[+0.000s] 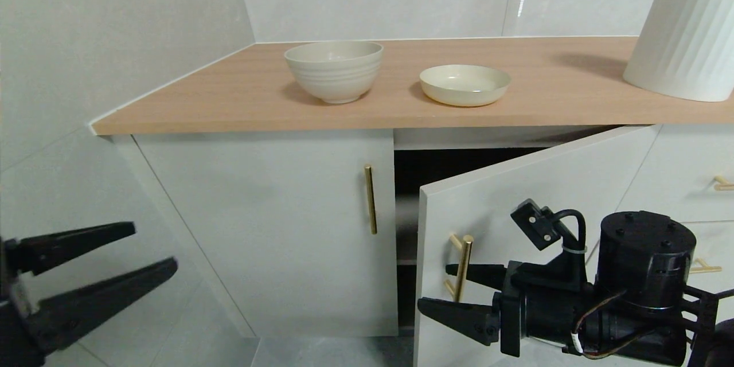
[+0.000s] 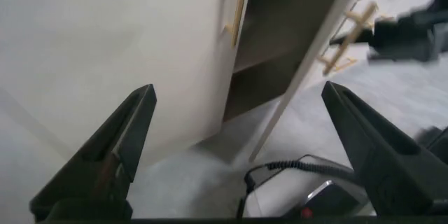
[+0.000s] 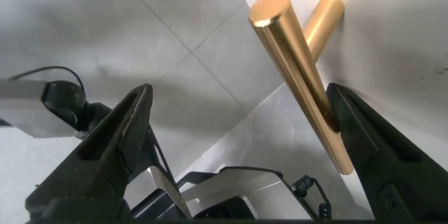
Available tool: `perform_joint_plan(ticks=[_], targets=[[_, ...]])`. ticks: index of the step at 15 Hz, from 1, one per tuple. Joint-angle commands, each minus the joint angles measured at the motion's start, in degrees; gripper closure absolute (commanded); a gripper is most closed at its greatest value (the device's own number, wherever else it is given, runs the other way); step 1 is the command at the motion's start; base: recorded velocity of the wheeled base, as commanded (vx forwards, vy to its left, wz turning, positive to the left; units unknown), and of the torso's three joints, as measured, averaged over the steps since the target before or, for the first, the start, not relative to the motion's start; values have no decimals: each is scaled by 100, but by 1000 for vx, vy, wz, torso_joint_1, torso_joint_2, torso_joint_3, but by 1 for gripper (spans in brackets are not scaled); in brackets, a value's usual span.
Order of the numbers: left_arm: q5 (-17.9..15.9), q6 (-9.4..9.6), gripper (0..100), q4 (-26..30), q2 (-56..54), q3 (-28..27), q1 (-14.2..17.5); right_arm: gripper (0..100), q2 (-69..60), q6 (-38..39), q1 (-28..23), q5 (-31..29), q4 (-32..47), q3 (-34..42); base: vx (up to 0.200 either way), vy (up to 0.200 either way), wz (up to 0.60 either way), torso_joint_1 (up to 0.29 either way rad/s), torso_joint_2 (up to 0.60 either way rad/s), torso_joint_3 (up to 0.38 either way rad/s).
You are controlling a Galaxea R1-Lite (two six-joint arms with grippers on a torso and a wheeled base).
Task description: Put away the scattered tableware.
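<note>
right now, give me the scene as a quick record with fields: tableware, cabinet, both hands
tableware: bowl and shallow dish, upright, side by side but apart on the countertop
cabinet: left door shut; right door standing open, dark inside
right hand: open, at the open door's gold handle, bar between its fingers, not clamped
left hand: open, empty, low and left of the cabinet
other: white ribbed vessel at the counter's right end
</note>
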Motion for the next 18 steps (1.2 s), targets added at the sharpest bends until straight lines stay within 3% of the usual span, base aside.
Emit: perform_joint_plan(ticks=[1,4,6,7,10,12,15,18], targets=[[-62,6,100,-704,1852,-514,-543,0,44,3,6,6,9,39,0,0,0,0,0,0],[25,-47,100,-1249,2336,-549,-675,0,44,-5,6,6,9,47,0,0,0,0,0,0],[8,-522,100,-1364,2538,-505,-1035,0,105,-5,-3,-3,0,47,0,0,0,0,0,0],[8,-900,100,-1610,2679,-462,-1448,0,97,-5,-3,-3,0,47,0,0,0,0,0,0],[87,-1453,100,-2585,3118,-154,-2450,0,114,-14,-3,-21,0,39,0,0,0,0,0,0],[140,-1752,100,-2823,3645,-268,-2696,0,141,-23,-20,-21,-9,39,0,0,0,0,0,0],[131,-1770,100,-3473,4735,-664,-2740,0,141,-32,-20,-29,-9,47,0,0,0,0,0,0],[113,-1778,100,-3517,5359,-1323,-2767,0,141,-41,-20,-29,-9,56,0,0,0,0,0,0]])
